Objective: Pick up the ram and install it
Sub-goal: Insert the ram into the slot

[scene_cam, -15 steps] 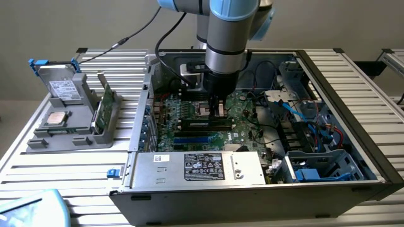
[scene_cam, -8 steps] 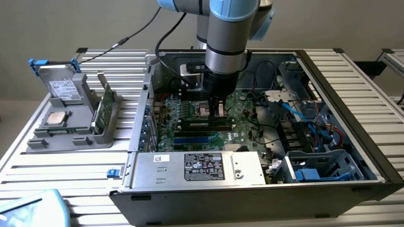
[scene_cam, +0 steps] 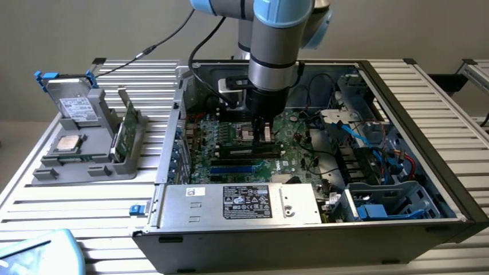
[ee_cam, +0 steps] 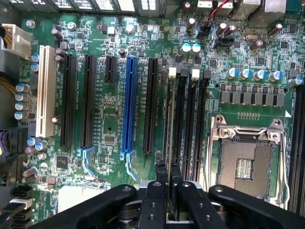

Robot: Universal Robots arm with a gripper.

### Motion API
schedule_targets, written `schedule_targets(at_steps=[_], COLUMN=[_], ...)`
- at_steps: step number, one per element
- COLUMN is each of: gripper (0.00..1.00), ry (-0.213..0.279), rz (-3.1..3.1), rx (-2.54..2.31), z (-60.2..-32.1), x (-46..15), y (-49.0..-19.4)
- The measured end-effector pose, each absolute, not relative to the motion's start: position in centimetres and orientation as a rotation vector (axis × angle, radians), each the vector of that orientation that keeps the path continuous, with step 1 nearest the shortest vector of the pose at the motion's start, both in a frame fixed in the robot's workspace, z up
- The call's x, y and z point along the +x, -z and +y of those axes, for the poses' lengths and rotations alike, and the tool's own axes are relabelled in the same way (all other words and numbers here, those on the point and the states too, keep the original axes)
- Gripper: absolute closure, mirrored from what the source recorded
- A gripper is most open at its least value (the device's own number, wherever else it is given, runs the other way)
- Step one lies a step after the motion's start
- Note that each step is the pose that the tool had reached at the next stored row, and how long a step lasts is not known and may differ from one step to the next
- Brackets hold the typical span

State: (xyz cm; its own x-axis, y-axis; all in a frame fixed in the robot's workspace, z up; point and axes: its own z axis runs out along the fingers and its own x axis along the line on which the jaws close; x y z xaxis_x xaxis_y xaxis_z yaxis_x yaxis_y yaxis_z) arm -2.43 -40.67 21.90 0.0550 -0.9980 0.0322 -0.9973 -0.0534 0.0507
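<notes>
Item, tool: we record the gripper [scene_cam: 264, 136] [ee_cam: 168, 168] lowered into the open computer case [scene_cam: 428, 114], its fingers [ee_cam: 161, 174] drawn close together and clamped on the ram [scene_cam: 237, 152] [ee_cam: 170, 124]. Item, task piece: the ram sits directly under the gripper, pinched edge-on between the fingers and running out past them along one of the memory slots [ee_cam: 190, 119] of the motherboard [ee_cam: 109, 119]; we cannot tell whether it is fully seated. Item: a processor socket [ee_cam: 248, 162] with its metal frame, just beside the gripper, across the memory slots from the ram. Item: a blue expansion slot [ee_cam: 128, 105], near the gripper on the ram's other side. Item: a power supply [scene_cam: 244, 203] with a black label, near the gripper, towards the case's front wall. Item: a grey tray [scene_cam: 84, 163], well apart from the gripper, outside the case at the exterior view's left; it holds a silver processor chip [scene_cam: 70, 142], a drive box [scene_cam: 77, 106] with blue tabs, and a green board [scene_cam: 128, 129] standing on edge.
</notes>
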Motion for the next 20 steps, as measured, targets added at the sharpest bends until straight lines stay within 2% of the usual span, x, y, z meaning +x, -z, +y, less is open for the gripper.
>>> schedule_targets(at_steps=[20], gripper=[0.86], ry=[0.027], rz=[-2.122], rx=[2.24], z=[-40.64], x=[-2.44], y=[-22.14])
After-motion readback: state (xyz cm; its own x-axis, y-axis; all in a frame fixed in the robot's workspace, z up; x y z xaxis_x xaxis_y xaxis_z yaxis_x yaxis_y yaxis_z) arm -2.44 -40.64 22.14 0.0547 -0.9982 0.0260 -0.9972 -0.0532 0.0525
